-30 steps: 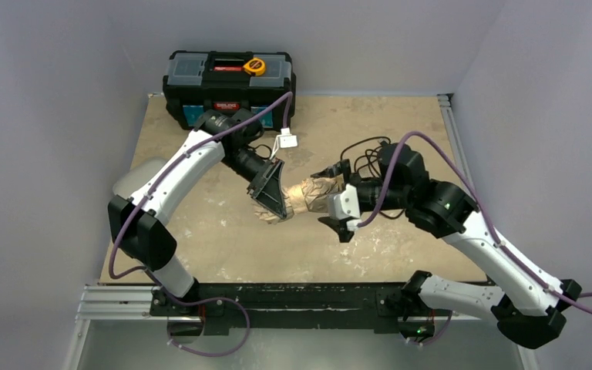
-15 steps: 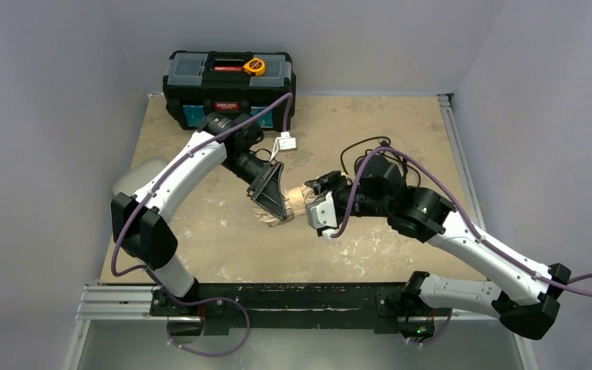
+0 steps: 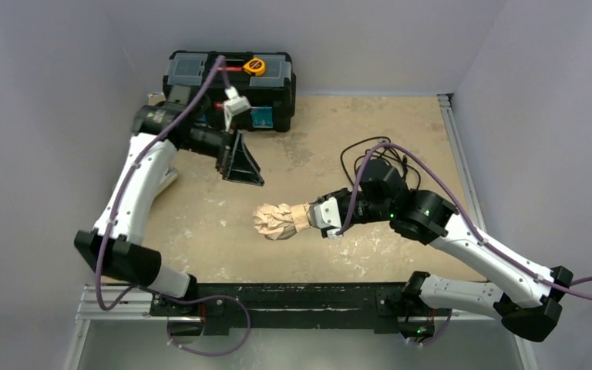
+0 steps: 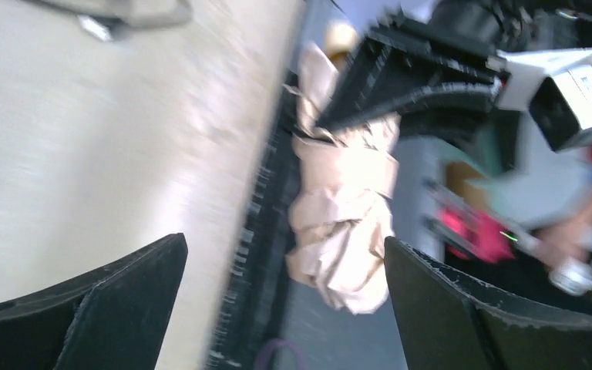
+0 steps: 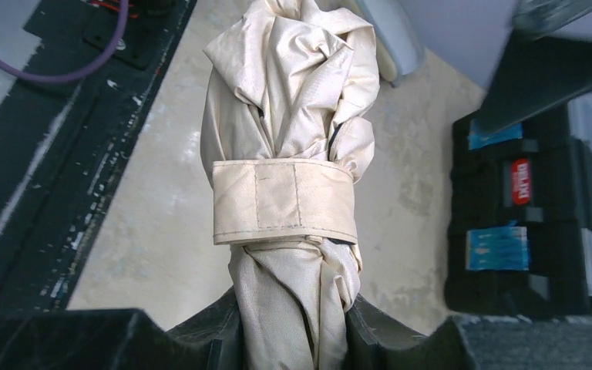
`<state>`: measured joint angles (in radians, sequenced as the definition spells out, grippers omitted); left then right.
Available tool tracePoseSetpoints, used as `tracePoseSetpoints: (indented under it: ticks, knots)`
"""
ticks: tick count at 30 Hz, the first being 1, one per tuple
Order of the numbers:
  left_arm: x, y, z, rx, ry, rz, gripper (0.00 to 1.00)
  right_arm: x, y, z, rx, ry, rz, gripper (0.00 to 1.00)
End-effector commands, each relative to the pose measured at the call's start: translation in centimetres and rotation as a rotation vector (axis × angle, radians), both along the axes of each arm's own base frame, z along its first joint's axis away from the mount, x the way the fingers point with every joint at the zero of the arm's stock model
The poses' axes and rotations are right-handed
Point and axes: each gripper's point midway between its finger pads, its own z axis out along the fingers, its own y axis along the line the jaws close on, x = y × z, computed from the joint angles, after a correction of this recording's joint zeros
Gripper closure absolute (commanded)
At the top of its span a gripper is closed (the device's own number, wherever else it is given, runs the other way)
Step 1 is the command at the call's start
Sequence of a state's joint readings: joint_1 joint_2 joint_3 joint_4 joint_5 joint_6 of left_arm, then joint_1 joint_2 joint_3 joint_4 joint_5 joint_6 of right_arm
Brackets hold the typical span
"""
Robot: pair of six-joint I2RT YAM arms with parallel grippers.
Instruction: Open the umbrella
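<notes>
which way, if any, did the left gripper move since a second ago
Yes: the left gripper pulled off the umbrella, back toward the black toolbox.

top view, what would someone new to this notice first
The crumpled beige umbrella at the middle of the table stands out most. It is folded shut with its strap wrapped around it, and the right gripper is clamped on one end. Next comes the left gripper, wide open and empty, farther back near the black toolbox in the far left corner.
</notes>
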<state>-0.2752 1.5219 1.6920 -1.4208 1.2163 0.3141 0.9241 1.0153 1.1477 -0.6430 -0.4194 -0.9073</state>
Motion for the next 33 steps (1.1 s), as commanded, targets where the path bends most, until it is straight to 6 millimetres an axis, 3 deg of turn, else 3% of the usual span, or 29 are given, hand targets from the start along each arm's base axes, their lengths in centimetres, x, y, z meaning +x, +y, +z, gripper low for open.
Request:
tracePoseSetpoints:
  ticks: [1,3,4,5,7,9,12,15,16,19,23,26,33]
  knots:
    - [3.4,3.0,7.7,-0.031,-0.582,0.231,0.00,-1.1,1.0,1.5,0.069,0.185,-0.044,1.00]
    - [3.8,3.9,9.8,-0.031,-0.771,0.341,0.00,-1.0,1.3,1.2,0.073,0.266,-0.096,1.00]
    - [5.2,5.0,10.5,-0.009,-0.799,0.498,0.00,-0.9,1.4,1.0,0.079,0.307,-0.121,1.00]
    - [5.2,5.6,11.1,-0.022,-0.814,0.578,0.00,-0.9,1.5,1.0,0.088,0.346,-0.142,1.00]
    - [3.4,5.4,11.0,-0.025,-0.955,0.457,0.00,-1.0,1.8,1.1,0.111,0.430,-0.159,1.00]
    - [0.1,4.1,9.8,-0.062,-0.974,0.281,0.00,-0.8,1.8,1.3,0.135,0.520,-0.178,1.00]
    - [-3.7,2.3,5.8,-0.070,-0.987,0.111,0.00,-0.3,1.8,1.8,0.166,0.619,-0.189,1.00]
    - [-5.3,0.3,3.1,-0.083,-1.088,0.059,0.02,-0.5,2.1,2.4,0.186,0.649,-0.163,1.00]
    - [-5.7,-0.4,2.6,-0.084,-1.109,0.029,0.08,-0.8,2.3,2.6,0.194,0.669,-0.150,1.00]
    - [-5.8,-2.4,2.4,-0.100,-1.179,-0.017,0.27,-1.8,2.6,2.4,0.170,0.743,-0.117,1.00]
    - [-5.6,-4.3,3.2,-0.115,-1.284,-0.047,0.44,-2.2,2.3,1.8,0.147,0.762,-0.114,1.00]
    - [-5.6,-5.3,2.8,-0.105,-1.335,-0.071,0.49,-2.2,2.3,2.0,0.149,0.754,-0.117,1.00]
    - [-5.6,-6.4,1.2,-0.073,-1.280,-0.120,0.58,-1.7,2.2,2.5,0.150,0.704,-0.112,1.00]
